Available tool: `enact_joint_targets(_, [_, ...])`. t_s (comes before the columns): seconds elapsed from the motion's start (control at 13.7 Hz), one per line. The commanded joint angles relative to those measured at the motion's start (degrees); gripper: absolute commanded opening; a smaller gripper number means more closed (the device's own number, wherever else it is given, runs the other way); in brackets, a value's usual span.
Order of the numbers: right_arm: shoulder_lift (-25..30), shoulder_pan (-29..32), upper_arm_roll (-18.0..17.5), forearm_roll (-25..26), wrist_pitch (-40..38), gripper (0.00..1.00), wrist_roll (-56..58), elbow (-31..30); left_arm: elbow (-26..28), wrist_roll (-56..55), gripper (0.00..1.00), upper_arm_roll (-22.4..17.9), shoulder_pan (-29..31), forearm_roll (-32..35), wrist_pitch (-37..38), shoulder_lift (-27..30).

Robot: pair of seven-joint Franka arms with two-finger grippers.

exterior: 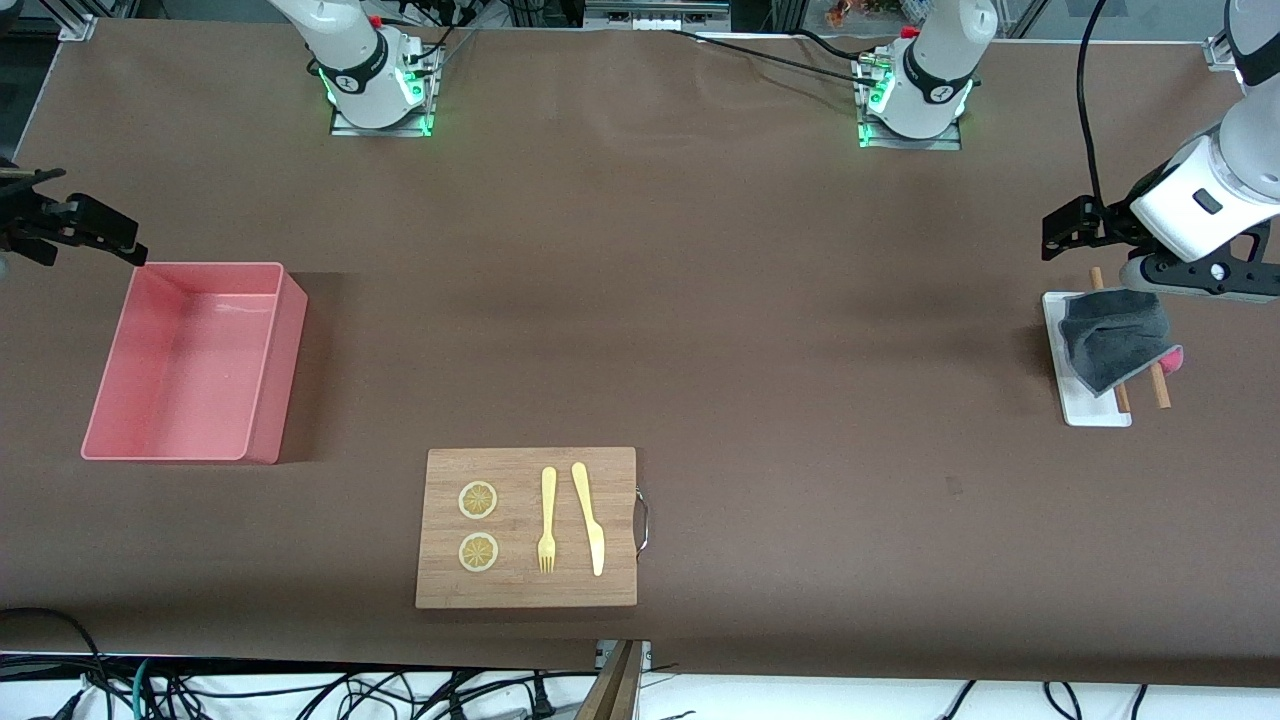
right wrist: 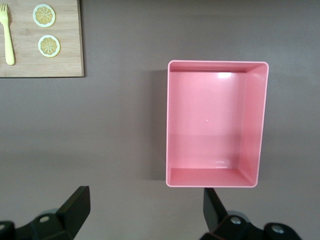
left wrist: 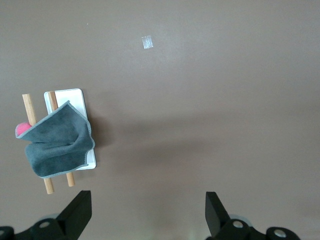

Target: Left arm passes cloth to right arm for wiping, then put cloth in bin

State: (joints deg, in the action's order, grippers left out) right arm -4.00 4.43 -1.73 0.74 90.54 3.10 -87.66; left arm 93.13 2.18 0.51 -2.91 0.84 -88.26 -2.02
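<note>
Cloth [exterior: 1112, 335], dark grey, crumpled, pink patch showing

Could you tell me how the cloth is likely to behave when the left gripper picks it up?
Probably floppy: the cloth lies folded and draped over two sticks on the tray. It looks light and will likely sag. Lifting it may roll the sticks.

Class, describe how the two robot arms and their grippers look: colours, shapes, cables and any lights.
Both arms are glossy white with rounded shells and black joint bands. Their bases sit on metal plates lit by green lights, with black cables trailing off. The left gripper and the right gripper are matte black with two angular fingers each. A black cable hangs along the left arm.
</note>
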Motion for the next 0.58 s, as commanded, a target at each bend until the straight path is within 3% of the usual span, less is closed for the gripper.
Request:
enact_joint_targets(0.0, [-0.7,0.5,-0.2,0.4,-0.2,1.00,0.3,1.4,-0.4,0.0,1.00,0.2,0.1,-0.2,-0.2,-0.3])
enact_joint_targets(0.51, [-0.9,0.4,-0.2,0.3,-0.2,1.00,0.4,1.4,-0.4,0.2,1.00,0.3,0.0,-0.1,-0.2,-0.9])
